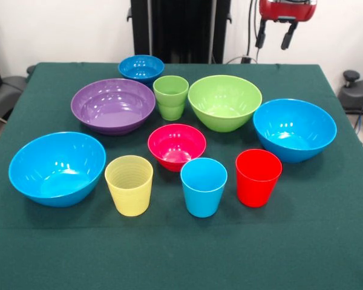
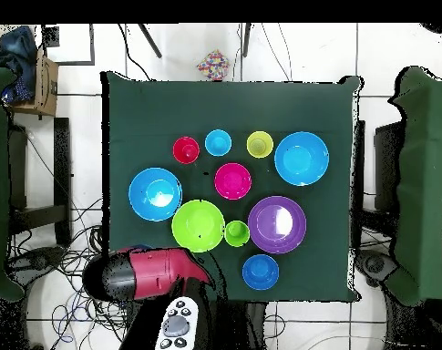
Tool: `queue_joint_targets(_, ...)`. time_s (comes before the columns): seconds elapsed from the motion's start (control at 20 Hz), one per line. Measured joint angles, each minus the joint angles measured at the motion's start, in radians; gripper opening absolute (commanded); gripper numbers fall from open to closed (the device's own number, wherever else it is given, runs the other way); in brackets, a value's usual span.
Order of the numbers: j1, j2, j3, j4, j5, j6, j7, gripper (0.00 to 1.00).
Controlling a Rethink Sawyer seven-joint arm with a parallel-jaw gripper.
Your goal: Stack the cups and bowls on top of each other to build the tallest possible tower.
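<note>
All pieces stand apart and upright on the green cloth; no tower stands. Back row: small dark blue bowl [image 1: 141,67] [image 2: 261,272], purple bowl [image 1: 113,106] [image 2: 277,224], green cup [image 1: 170,96] [image 2: 237,233], lime-green bowl [image 1: 224,103] [image 2: 198,225]. One light blue bowl [image 1: 294,130] [image 2: 155,193] sits at the right, the other [image 1: 57,168] [image 2: 302,158] at the left. The pink-red bowl [image 1: 176,146] [image 2: 232,180] is central. In front stand the yellow cup [image 1: 129,185] [image 2: 260,144], blue cup [image 1: 203,186] [image 2: 218,142] and red cup [image 1: 258,177] [image 2: 186,149]. My gripper [image 1: 274,37] hangs open and empty, high behind the right light blue bowl.
The table [image 1: 327,241] is covered by a dark green cloth reaching its edges. In the overhead view the red arm [image 2: 147,273] lies over the table's robot-side edge, next to a grey button pad [image 2: 177,325]. Cables and dark furniture surround the table.
</note>
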Motion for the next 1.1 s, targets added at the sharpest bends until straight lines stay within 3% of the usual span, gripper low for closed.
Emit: queue_joint_targets(1.1,0.022,-0.001,-0.055,0.000,0.000,0.000,0.000,1.00)
